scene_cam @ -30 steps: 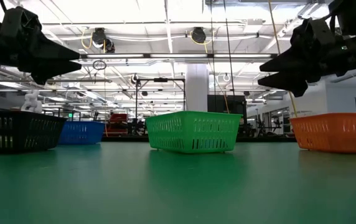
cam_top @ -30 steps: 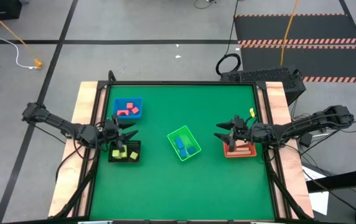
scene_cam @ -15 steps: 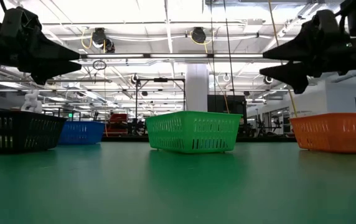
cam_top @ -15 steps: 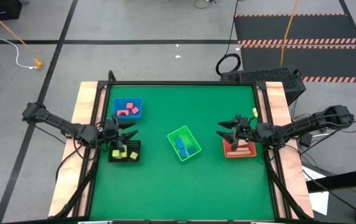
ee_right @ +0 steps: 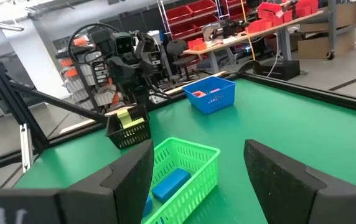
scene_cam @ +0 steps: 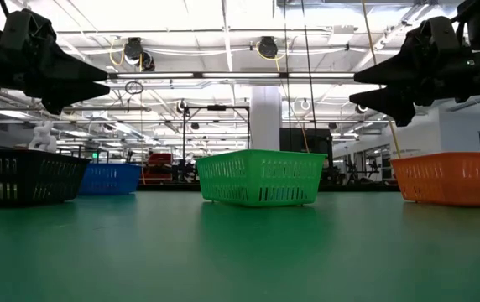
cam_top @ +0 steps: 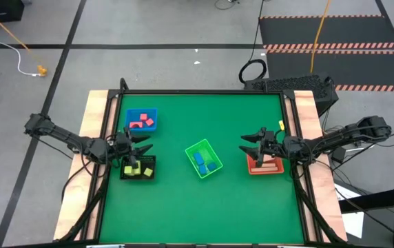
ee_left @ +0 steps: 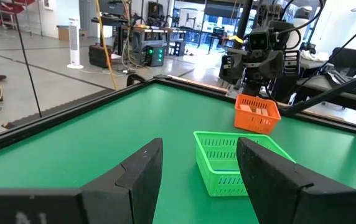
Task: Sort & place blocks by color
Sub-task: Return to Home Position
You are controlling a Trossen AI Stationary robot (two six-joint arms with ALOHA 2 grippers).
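Note:
The blocks lie in four bins on the green table. Red and pink blocks [cam_top: 142, 123] are in the blue bin [cam_top: 142, 111]. Yellow blocks [cam_top: 133, 169] are in the black bin [cam_top: 149, 176]. Blue blocks [cam_top: 204, 162] are in the green bin [cam_top: 198, 145]. Tan blocks [cam_top: 271, 164] are in the orange bin [cam_top: 252, 169]. My left gripper [cam_top: 147, 143] hovers open and level between the blue and black bins, holding nothing. My right gripper [cam_top: 244, 145] hovers open and level above the orange bin's left side, also holding nothing.
A small yellow tag hangs on my right arm. Bare green felt stretches along the near and far sides of the table [cam_top: 204, 207]. Wooden rails border the left and right edges. The low view shows both grippers well above the bin rims [scene_cam: 261, 154].
My right gripper has shifted slightly and stayed open over the orange bin. Nothing else has moved.

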